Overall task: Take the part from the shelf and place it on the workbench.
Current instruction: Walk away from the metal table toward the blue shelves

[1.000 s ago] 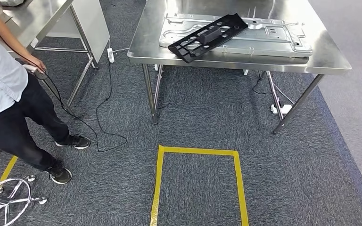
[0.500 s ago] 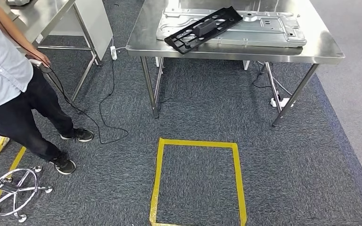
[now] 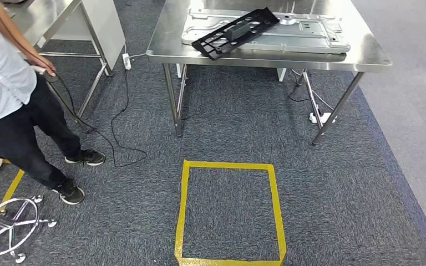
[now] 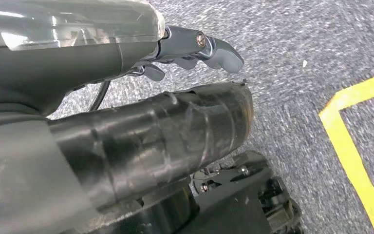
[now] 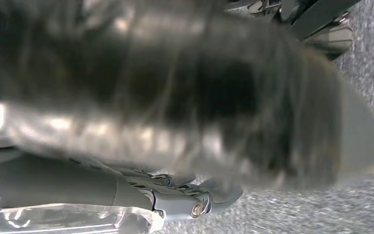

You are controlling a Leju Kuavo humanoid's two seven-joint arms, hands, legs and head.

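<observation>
Steel counter [image 3: 266, 58] stands ahead of me at the far side, carrying a flat silver metal panel [image 3: 305, 34]; the black part [image 3: 236, 32] lies slantwise across that panel's left half, resting on it. On the grey carpet near me is a yellow tape square [image 3: 228, 210]. At the left a person [image 3: 11, 105] stands holding a cable. My left hand [image 4: 195, 48] hangs by my side over the carpet, its fingers curled in and holding nothing. My right hand [image 5: 195, 195] is open.

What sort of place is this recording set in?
Most likely a factory-style workshop or test cell: a steel workbench carrying a stamped metal panel and a black plastic part, and a yellow tape square marked on grey carpet.
</observation>
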